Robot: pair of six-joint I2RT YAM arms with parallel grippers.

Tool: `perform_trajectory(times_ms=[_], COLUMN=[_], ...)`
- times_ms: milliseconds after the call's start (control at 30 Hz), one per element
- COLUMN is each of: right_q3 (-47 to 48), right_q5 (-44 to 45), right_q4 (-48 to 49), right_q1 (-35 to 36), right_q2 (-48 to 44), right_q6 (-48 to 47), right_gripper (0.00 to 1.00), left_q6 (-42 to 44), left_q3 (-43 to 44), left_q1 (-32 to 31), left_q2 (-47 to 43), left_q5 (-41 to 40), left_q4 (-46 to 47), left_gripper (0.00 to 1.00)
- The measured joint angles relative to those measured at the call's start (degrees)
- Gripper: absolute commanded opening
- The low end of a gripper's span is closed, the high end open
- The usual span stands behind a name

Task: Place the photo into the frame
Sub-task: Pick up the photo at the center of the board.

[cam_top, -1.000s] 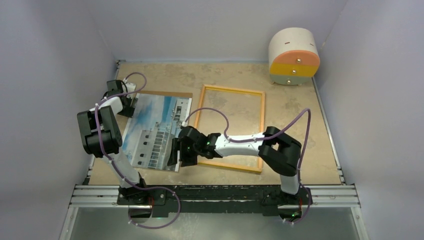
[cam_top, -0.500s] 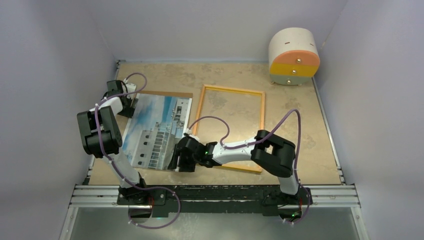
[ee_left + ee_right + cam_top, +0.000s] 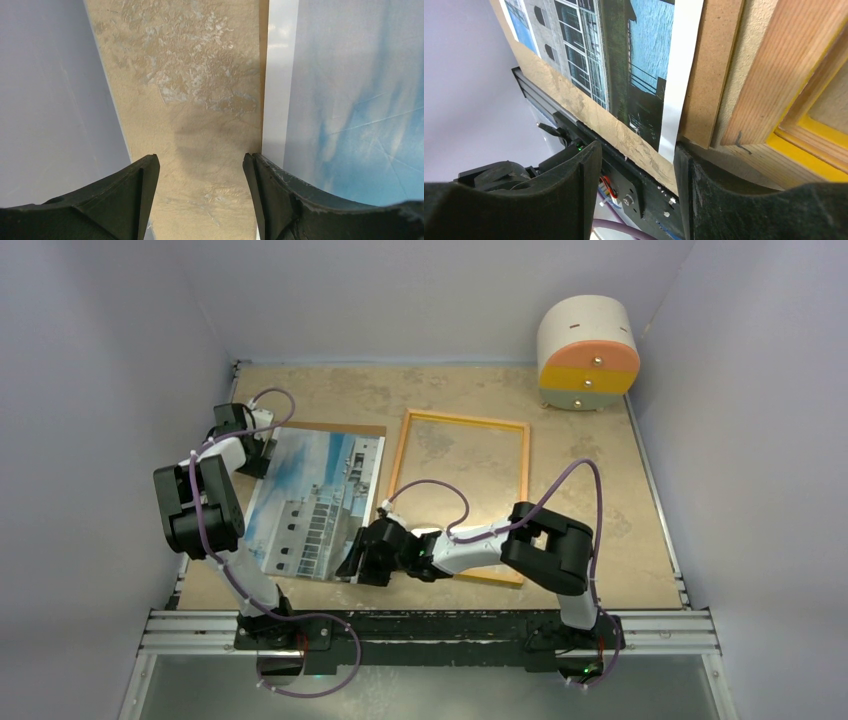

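Observation:
The photo (image 3: pixel 315 502), a glossy print of a white building and blue sky, lies on a brown backing board (image 3: pixel 340 427) left of centre. To its right the frame (image 3: pixel 465 419) lies flat, wood-coloured side up, with a strip of yellow (image 3: pixel 814 135) in the right wrist view. My right gripper (image 3: pixel 358 562) is low at the photo's near right corner, open. One finger (image 3: pixel 724 200) sits just below the photo (image 3: pixel 624 60) and board (image 3: pixel 716 65) corner. My left gripper (image 3: pixel 250 450) is at the photo's far left corner, open over bare table (image 3: pixel 201 175), one finger beside the photo (image 3: pixel 360 100) edge.
A round white drawer unit (image 3: pixel 588 350) with orange, yellow and green fronts stands at the back right. Pale walls close in the table on three sides. A metal rail (image 3: pixel 430 625) with the arm bases runs along the near edge.
My right gripper has come down and towards the near edge, to the photo's near right corner, and its jaws have narrowed a little. The left arm has not moved.

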Motion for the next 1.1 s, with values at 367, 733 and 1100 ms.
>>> perform_trajectory(times_ms=[367,733,1100], right_q3=[-5.49,-5.42,-6.56], right_q5=[2.91,1.27,-0.04], right_q4=[8.46,11.02,16.17], right_q1=[0.02,-0.07,-0.39], right_q2=[-1.51,-1.03,1.29], right_q6=[-0.74,-0.52,1.40], right_gripper=[0.31,0.28,0.24], left_q6=[0.96,1.46,1.57], left_q3=[-0.87,-1.70,-2.08], left_q1=[0.00,0.00,0.00], left_q2=[-0.79,-1.53,-2.58], left_q5=[-0.13,-0.37,-0.35], left_q4=[-0.24,-0.52,-1.81], left_gripper=[0.68,0.68,0.68])
